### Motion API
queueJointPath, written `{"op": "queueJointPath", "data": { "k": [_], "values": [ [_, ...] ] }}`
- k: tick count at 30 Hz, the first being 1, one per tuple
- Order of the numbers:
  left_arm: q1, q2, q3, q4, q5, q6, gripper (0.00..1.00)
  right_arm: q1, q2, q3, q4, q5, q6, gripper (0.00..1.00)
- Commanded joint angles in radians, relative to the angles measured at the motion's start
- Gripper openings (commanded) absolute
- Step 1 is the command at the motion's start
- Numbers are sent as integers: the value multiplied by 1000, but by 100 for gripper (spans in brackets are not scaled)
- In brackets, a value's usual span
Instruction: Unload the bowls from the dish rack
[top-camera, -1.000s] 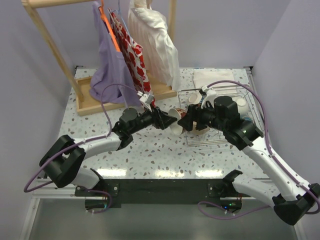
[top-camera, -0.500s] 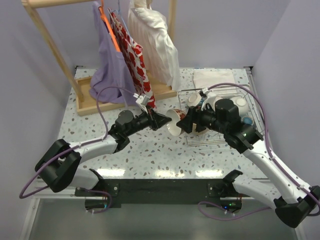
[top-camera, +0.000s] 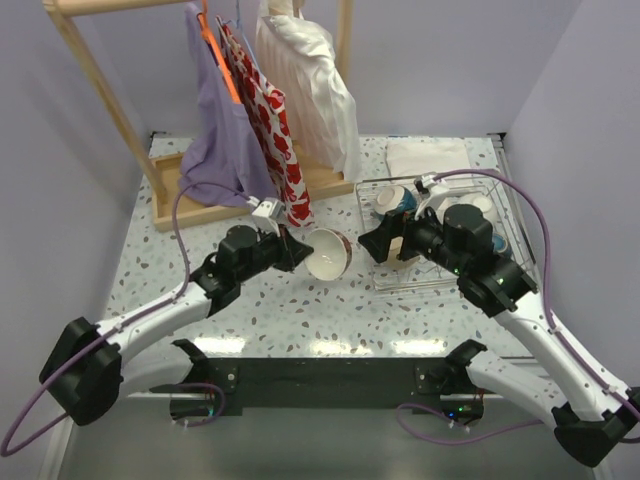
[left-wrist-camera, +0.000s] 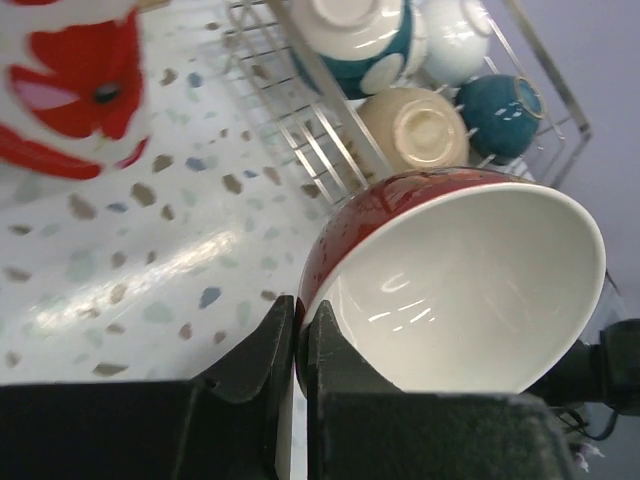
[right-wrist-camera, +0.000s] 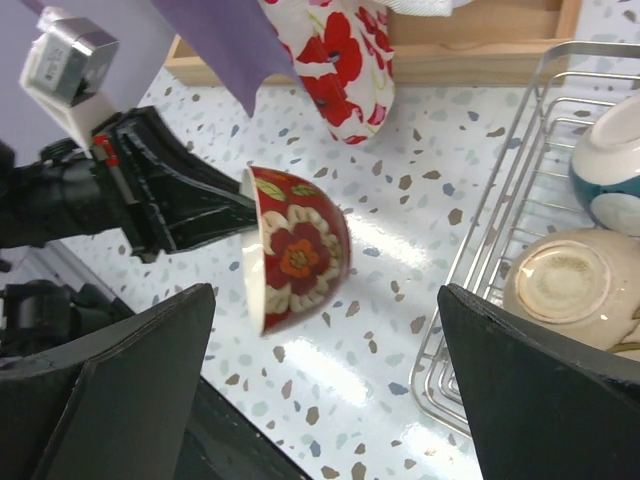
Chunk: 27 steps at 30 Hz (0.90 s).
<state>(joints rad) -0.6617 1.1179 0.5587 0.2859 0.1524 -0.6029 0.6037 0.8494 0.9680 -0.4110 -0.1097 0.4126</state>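
Between the wide-spread fingers of my right gripper (right-wrist-camera: 325, 292) I see the left gripper (right-wrist-camera: 245, 207) pinching the rim of the red bowl (right-wrist-camera: 300, 250), tipped on its side over the table (right-wrist-camera: 420, 215), beside the rack (right-wrist-camera: 478, 222) holding a beige bowl (right-wrist-camera: 560, 283) and a teal bowl (right-wrist-camera: 610, 165).
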Motion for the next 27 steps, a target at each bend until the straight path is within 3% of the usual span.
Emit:
{"op": "queueJointPath", "data": {
  "k": [1,6,9,17,27],
  "values": [
    [53,-131,27,-265,-137,11,0,-1,-7,-5,8,73,-40,99],
    [114,-223,17,-502,-289,-58,0,-1,2,-14,3,87,-49,99],
    [201,-237,10,-608,-309,-81,0,1,8,-14,0,85,-54,99],
    [511,-112,112,-872,-439,-126,0,-1,11,5,-45,105,-90,99],
    [775,65,220,-809,-275,-164,0,-1,-15,-3,-69,107,-109,99]
  ]
}}
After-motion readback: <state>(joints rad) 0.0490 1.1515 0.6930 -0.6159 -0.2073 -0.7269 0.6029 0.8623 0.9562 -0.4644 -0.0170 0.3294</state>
